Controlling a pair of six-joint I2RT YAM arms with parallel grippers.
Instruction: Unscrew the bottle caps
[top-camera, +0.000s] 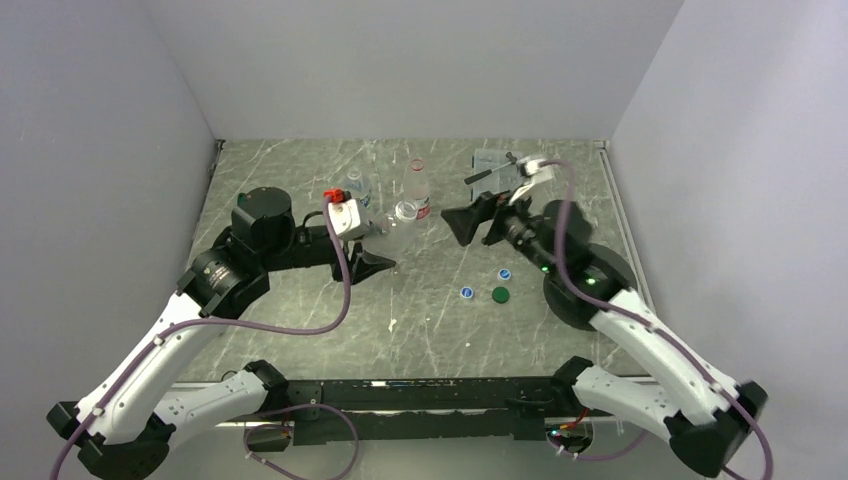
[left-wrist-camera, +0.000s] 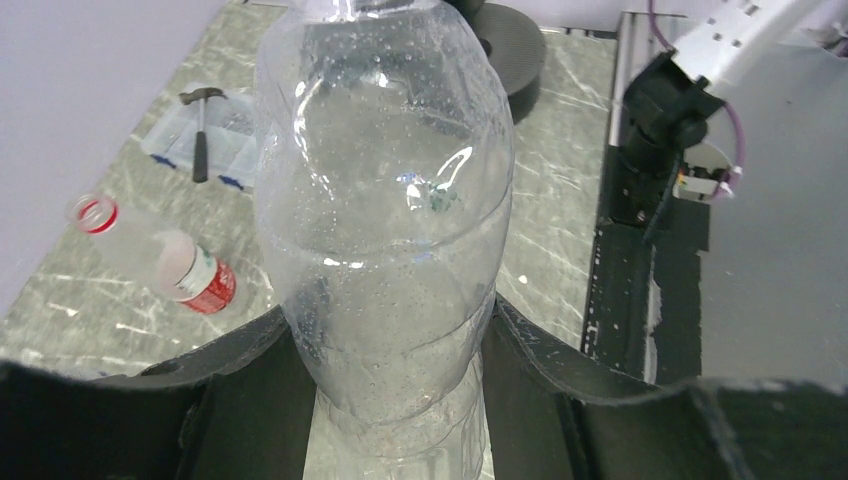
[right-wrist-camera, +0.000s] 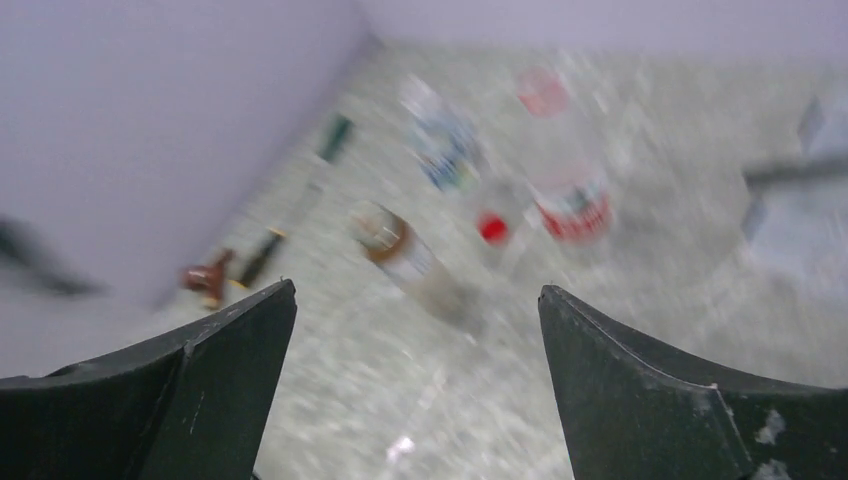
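The left gripper (left-wrist-camera: 390, 310) is clamped on the tall clear bottle (left-wrist-camera: 385, 200), one finger on each side of its body. It's in the air, well above the table. The right gripper (right-wrist-camera: 415, 290) is spread wide with nothing in it, aimed at the bottle group.

From the top view the tall clear bottle looks close to upright, long axis near vertical, mouth end up. I honestly can't tell if a cap is on it.

It's thin plastic with droplets inside, so my guess is light, squishy and a bit slick. I'd hold the body gently and take any cap by its rim from above.

The dark green cap (top-camera: 500, 294) and two white-and-blue caps (top-camera: 504, 273) lie loose on the table (top-camera: 430, 335) near the right arm.
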